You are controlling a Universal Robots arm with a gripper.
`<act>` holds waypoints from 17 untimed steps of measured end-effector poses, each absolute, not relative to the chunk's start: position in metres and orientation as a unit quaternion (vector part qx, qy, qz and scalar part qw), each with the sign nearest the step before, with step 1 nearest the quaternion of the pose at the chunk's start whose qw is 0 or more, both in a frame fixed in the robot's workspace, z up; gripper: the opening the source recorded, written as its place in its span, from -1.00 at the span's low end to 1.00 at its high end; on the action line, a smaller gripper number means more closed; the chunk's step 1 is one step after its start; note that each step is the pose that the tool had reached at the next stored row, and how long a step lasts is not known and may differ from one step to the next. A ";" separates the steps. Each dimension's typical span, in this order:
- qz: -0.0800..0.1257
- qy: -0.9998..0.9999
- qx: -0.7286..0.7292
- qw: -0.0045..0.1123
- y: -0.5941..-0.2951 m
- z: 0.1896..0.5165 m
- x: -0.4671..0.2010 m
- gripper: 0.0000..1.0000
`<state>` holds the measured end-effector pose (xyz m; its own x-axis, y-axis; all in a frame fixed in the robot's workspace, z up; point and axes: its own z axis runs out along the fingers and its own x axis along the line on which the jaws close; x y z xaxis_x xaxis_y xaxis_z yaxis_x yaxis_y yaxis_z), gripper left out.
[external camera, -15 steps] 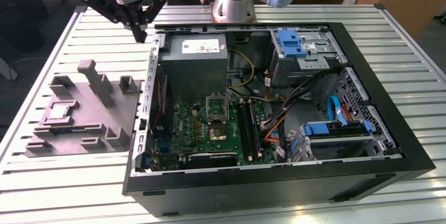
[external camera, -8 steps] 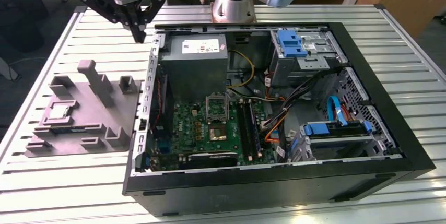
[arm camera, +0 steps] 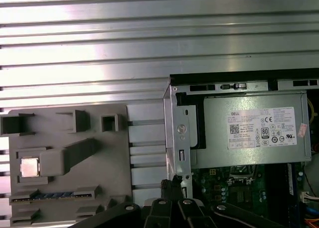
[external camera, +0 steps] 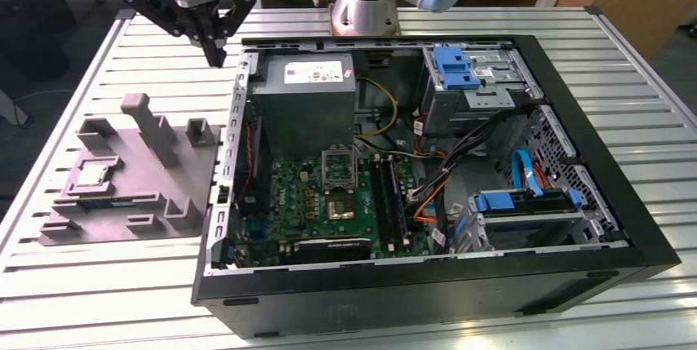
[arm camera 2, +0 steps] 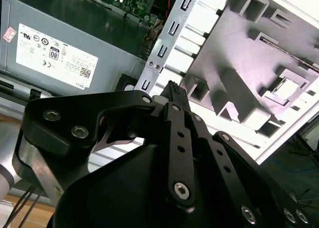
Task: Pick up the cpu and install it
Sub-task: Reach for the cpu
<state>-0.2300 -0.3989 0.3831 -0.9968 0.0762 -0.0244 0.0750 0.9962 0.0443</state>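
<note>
Exterior view: my claw (external camera: 217, 57) hangs clenched on nothing, fingertips pressed together, above the corner of the open computer case (external camera: 436, 294) and close to its power supply (external camera: 319, 81). The cpu (external camera: 93, 175) lies flat in a recess of the grey tray (external camera: 183, 180), well apart from my claw, on the side away from the case.

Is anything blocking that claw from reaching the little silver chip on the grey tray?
Nothing visible covers the cpu; it lies bare in the grey tray. The tray's raised posts stand between it and the gripper, which seems to hang higher than them.
</note>
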 end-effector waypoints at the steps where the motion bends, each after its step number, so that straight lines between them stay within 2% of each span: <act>1: 0.022 0.999 0.038 0.013 -0.399 0.383 -0.230 -0.79; 17: 0.022 0.999 0.038 0.013 -0.399 0.383 -0.235 -0.79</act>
<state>-0.2350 -0.3989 0.3828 -0.9968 0.0762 -0.0244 0.0751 0.9962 0.0443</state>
